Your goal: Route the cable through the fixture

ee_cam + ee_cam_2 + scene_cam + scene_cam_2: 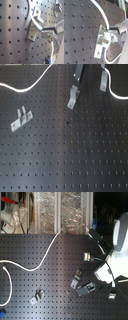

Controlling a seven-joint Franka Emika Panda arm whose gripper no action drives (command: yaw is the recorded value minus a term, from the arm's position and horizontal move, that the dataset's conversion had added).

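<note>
Up close, the gripper's (114, 38) metal jaws pinch the smooth white cable (104, 15) beside a folded bracket (101, 41).

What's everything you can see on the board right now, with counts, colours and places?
Cable: one, white, curving across the far part of the board in the first exterior view, running past a bracket in both wrist views.
Brackets: three, silver metal; one at the first exterior view's left, one near the middle, one at the top right.
Board: one, black, with rows of holes.
Clear bins: behind the board in the second exterior view; count unclear.
Robot arm: one, white, at the second exterior view's right.
Fingers: grey, close to the cable beside a bracket; grip unclear.
</note>
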